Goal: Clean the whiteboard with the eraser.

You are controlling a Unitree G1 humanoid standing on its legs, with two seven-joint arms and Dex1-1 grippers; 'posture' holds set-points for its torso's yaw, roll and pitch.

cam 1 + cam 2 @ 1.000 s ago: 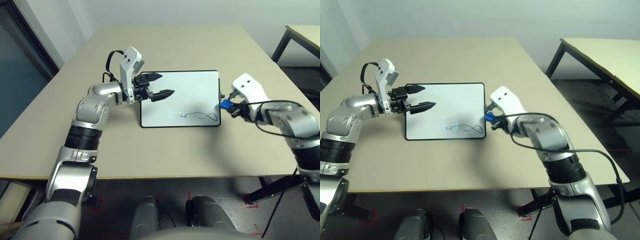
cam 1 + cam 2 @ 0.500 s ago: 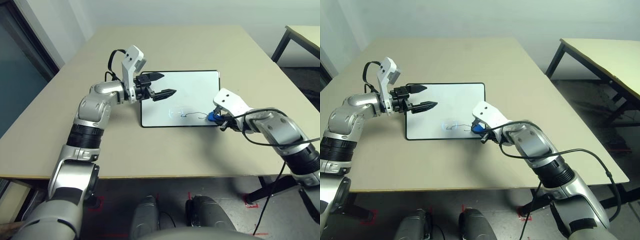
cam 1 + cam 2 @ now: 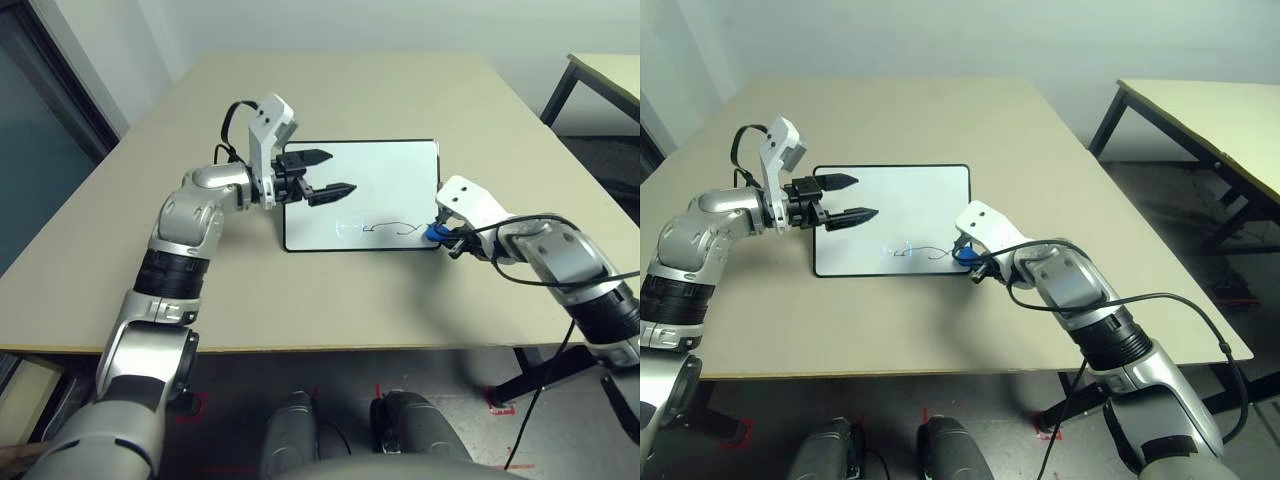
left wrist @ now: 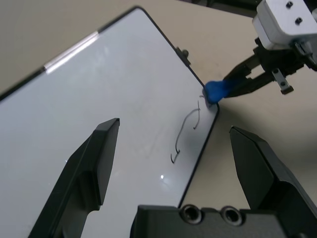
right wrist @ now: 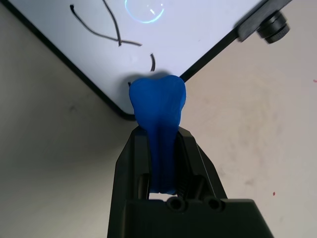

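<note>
Pinching the blue eraser [image 5: 158,111] between them, the right gripper's 2 fingers [image 5: 134,158] reach the whiteboard's [image 5: 218,20] corner.

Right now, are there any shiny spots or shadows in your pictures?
Left wrist view: a long white glare on the board's edge. Right wrist view: a glowing ring of light on the board, and a dark shadow beside the blue eraser.

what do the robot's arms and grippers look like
Both arms have silver, rounded segments with black ribbed bands and a white, angular bracket with small dark holes near the wrist. Black cables loop off them. The left gripper and right gripper each have two black, tapering fingers.
</note>
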